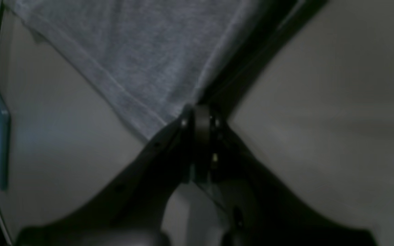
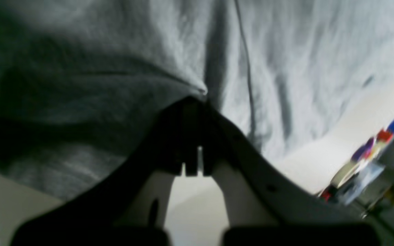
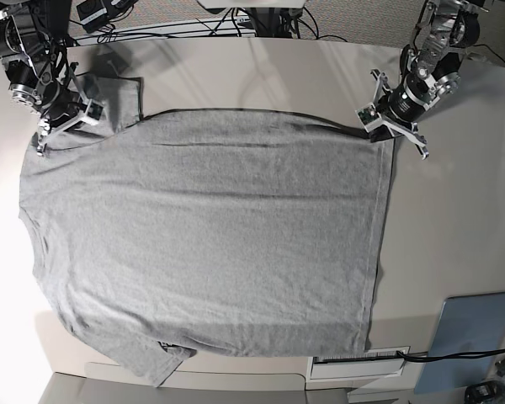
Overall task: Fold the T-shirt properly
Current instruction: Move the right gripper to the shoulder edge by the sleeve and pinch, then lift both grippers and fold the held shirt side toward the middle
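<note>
Heather-grey cotton T-shirt [image 3: 202,236] spread flat on desk [image 3: 454,227], long axis sideways; left tool [image 3: 385,123] pinches far hem corner, right tool [image 3: 61,118] pinches far shoulder; cloth lies toward near edge

On my base view the pale beige bench [image 3: 454,219] carries a flat blue-grey rectangular pad [image 3: 473,330] at its near right corner, beside a white-framed slot. Black cables [image 3: 194,28] trail behind the far edge.
</note>
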Tool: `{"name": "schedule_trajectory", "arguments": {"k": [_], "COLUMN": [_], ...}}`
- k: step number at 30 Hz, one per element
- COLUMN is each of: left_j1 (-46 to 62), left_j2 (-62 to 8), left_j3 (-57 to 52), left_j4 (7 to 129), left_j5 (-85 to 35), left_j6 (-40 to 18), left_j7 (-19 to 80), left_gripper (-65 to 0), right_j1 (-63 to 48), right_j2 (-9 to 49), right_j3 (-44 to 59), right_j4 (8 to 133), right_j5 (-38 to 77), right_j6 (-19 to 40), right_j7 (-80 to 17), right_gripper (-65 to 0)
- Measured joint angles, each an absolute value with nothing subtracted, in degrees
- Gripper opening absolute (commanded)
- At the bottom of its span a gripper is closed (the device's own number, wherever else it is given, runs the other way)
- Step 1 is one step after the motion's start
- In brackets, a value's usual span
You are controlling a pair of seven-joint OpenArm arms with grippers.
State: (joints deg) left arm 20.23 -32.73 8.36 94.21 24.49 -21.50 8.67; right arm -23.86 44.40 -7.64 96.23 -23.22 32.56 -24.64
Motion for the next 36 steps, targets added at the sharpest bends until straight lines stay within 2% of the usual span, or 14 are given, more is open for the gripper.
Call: {"name": "schedule_trajectory", "arguments": {"k": [4,9,15,24,27,36], "left_j1": [20.4,25.4,30.5,37.1,40.1,47.3], "left_j2": [-33.0,-36.8,-38.9,-38.9,-38.9,-38.7], "left_j3": [8.6,8.6,8.3,4.0,1.5,-3.0], "left_j4": [95.2,100.2,104.0,108.5,110.8,113.4], "left_j5": [19.9,19.0,16.0,11.2,9.1,7.9], "left_j6": [-19.3,-21.3,-21.6,-26.2,-30.3,-35.0], "left_j7": [13.3,17.0,21.2,24.8,27.3,29.7], "left_gripper": [-65.0,-65.0,-65.0,-65.0,-65.0,-65.0], "right_j1": [-25.8,-31.4,-39.8,-53.2,-56.2,-63.1], "right_j2": [44.8,49.1,52.3,52.4,52.4,52.7], "right_j3": [-7.6,-7.2,-3.1,2.8,2.9,3.0], "right_j4": [100.1,107.9,114.1,119.8,121.2,122.3], "right_j5": [-22.6,-19.0,-14.7,-13.7,-13.6,-15.4], "right_j6": [31.5,28.3,27.8,27.7,27.5,21.2], "right_j7": [-29.1,-36.5,-41.0,-44.6,-45.2,-42.7], "right_gripper": [-65.0,-65.0,-65.0,-65.0,-65.0,-65.0]}}
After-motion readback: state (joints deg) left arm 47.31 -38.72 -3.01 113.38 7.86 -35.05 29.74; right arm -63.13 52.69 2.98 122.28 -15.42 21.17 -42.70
